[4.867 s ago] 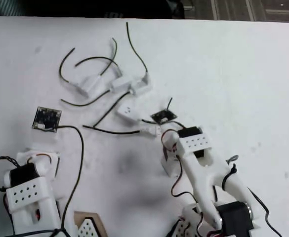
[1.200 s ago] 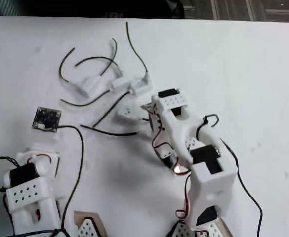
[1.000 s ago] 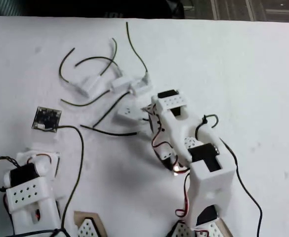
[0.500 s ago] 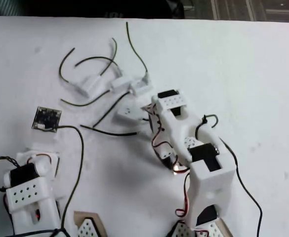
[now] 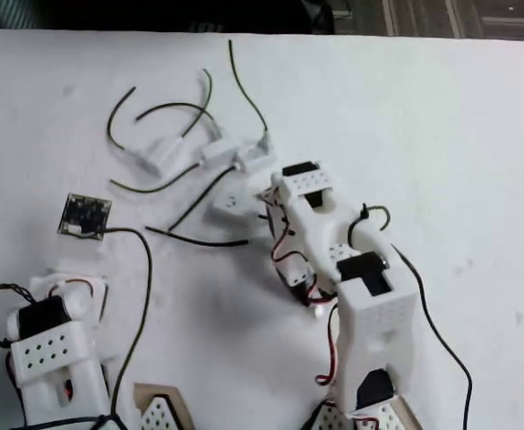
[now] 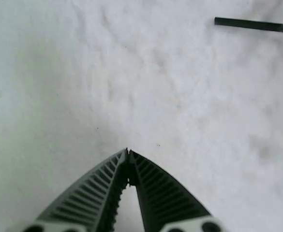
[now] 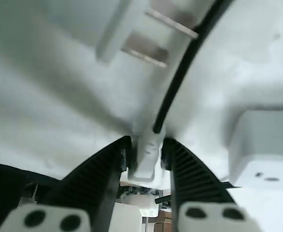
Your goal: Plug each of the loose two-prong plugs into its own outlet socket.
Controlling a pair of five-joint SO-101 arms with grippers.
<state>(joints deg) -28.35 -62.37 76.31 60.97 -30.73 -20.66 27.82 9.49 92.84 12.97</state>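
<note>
right fingers (image 7: 105,174) are clamped on the held plug (image 7: 146,157), pinching its white body from both sides, black cord (image 7: 180,82) trailing out ahead across the bench (image 5: 441,134). a body grip, i'd judge, so the plug can be turned and steered; its own prongs are hidden. just beside it sits the outlet socket (image 7: 262,145), a white block showing small slots. a second plug (image 7: 119,34) lies past the cord, prongs (image 7: 170,23) showing. tight quarters on that far side, with more plugs (image 5: 217,148) and loose cords crowding in. there's open room on the near side and out to the right for swinging round. left fingers (image 6: 97,193) are pressed together on nothing, low over the bench, well apart from it all.
</note>
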